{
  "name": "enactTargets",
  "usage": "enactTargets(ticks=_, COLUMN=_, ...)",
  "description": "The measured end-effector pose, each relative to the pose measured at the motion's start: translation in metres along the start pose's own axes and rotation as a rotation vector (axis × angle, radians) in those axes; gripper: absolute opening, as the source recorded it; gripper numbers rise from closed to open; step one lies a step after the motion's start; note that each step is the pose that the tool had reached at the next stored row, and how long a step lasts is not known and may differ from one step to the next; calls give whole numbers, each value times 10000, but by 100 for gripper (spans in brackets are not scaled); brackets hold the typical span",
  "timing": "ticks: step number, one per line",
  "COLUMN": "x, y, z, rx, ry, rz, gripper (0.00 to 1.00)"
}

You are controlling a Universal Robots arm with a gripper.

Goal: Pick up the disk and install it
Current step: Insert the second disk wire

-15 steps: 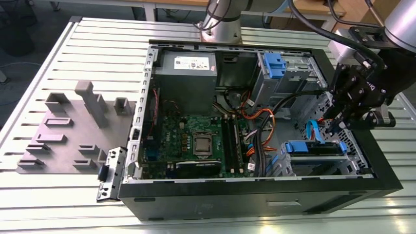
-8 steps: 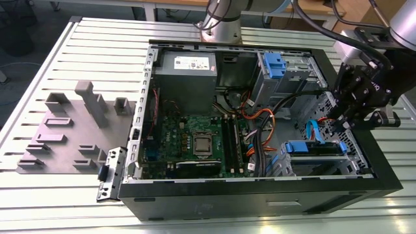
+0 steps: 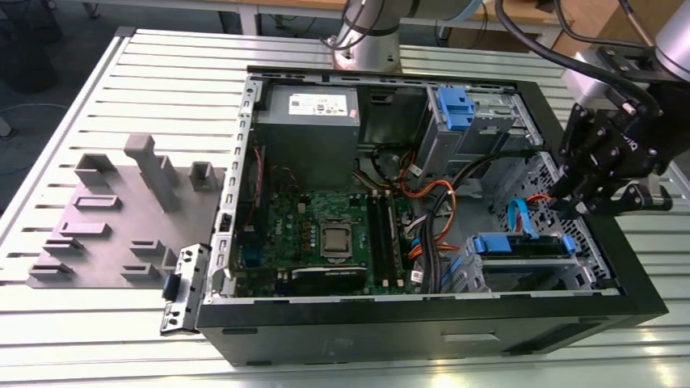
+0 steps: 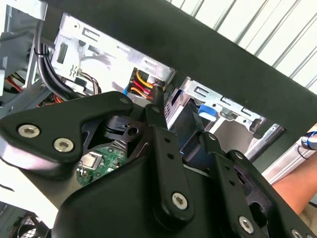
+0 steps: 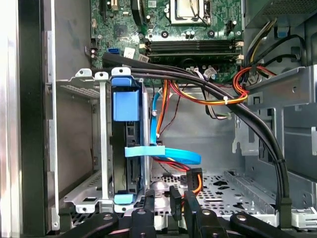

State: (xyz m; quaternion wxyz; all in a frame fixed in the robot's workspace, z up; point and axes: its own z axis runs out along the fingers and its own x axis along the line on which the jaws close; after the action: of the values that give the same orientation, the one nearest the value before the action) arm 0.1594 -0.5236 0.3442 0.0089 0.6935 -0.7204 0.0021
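From my station, much of the disk (image 5: 130, 148) is hidden: in the first wrist view I see it standing edge-on inside the silver metal drive cage (image 5: 81, 148), only its dark edge and blue plastic rail and tab exposed. In the exterior view it sits in that cage (image 3: 474, 275) at the near right corner of the open computer case (image 3: 431, 323), blue rail (image 3: 523, 245) uppermost. The gripper (image 3: 603, 202) hangs over the case's right wall, apart from the disk; its black fingers (image 5: 176, 203) carry nothing, and they stand part open. Bundled black cables (image 5: 257, 129) and a flat blue ribbon (image 5: 173, 153) cross the open room beside the cage. The case rests on a ribbed white metal counter (image 3: 129, 97). A person's arm (image 4: 302, 193) shows past the case in the second wrist view.
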Motion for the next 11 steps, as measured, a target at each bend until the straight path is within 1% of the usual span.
enactTargets(ticks=11, x=-2, y=-7, z=4, rx=1, ry=4, rz=0, gripper=37)
